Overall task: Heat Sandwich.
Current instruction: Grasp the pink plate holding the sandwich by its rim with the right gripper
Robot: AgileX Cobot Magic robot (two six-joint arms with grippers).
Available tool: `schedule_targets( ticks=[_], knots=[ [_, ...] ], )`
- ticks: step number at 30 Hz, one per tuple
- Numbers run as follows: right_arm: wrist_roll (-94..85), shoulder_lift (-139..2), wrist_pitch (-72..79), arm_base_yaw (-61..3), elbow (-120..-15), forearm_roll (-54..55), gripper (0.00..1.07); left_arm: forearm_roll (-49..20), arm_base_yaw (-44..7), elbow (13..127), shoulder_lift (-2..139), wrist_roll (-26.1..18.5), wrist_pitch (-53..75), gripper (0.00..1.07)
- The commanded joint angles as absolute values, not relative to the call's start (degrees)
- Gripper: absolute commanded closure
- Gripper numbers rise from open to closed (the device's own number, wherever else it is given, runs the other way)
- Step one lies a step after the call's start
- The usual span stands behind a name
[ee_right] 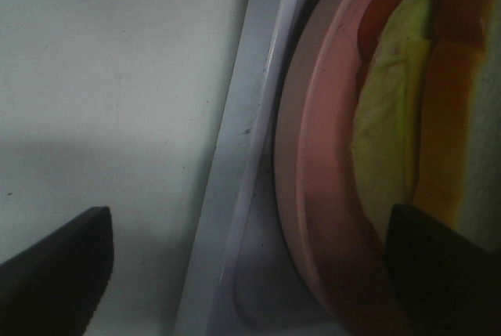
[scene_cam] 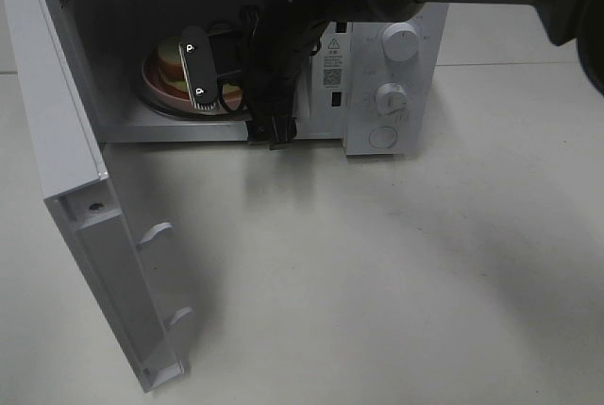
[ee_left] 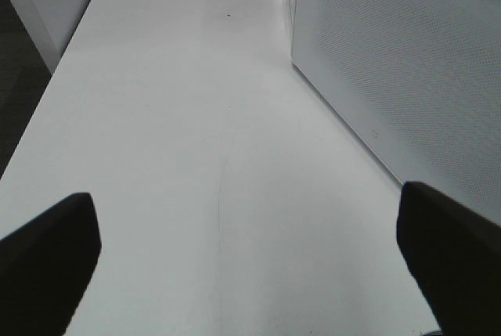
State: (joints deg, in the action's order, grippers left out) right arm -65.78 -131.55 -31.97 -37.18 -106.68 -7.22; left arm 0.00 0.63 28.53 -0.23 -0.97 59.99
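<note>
Sandwich (scene_cam: 172, 58) and pink plate (scene_cam: 151, 79) sit inside the white microwave (scene_cam: 396, 56), whose door (scene_cam: 66, 178) hangs swung wide to the left of the high view. We see the sandwich lying on the plate, yellow-green filling showing between orange-crusted slices. Our right gripper (scene_cam: 195, 70) reaches into the cavity from the right, its fingers (scene_cam: 192, 49) spread wide just above and beside the sandwich; from the high view we cannot tell whether they touch it, and nothing is clamped between them. In the right wrist view the plate's rim (ee_right: 313, 140) and the filling (ee_right: 391, 132) fill the frame between the two dark finger tips. Our left gripper (ee_left: 250, 250) hovers over the bare white tabletop (ee_left: 196, 117) beside the microwave's perforated side wall (ee_left: 407, 62), fingers (ee_left: 47, 258) wide apart and holding nothing.
</note>
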Motion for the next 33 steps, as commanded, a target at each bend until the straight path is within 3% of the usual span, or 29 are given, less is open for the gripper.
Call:
schedule_targets(
  ticks=[1,9,26,31,33],
  knots=[
    [-64.4,-133.1,-33.2,-37.5,-109.1,-7.0,0.18,0.0,0.7,28.3,-1.4,-1.0,59.4,0.09],
    [-63.9,-137.3,-36.7,-37.5,-115.9,-7.0,0.2,0.0,0.7,28.3,-1.4,-1.0,59.4,0.09],
    [-64.3,-139.3,-38.5,-37.5,-116.0,-3.6,0.29,0.0,0.7,28.3,-1.4,-1.0,59.4,0.09],
    [-64.0,-139.3,-38.7,-37.2,-116.0,-3.4,0.37,0.0,0.7,28.3,-1.4,-1.0,59.4,0.09],
    [-63.1,-139.3,-38.7,-37.2,-116.0,-3.6,0.53,0.0,0.7,28.3,-1.4,-1.0,59.4,0.09]
  ],
)
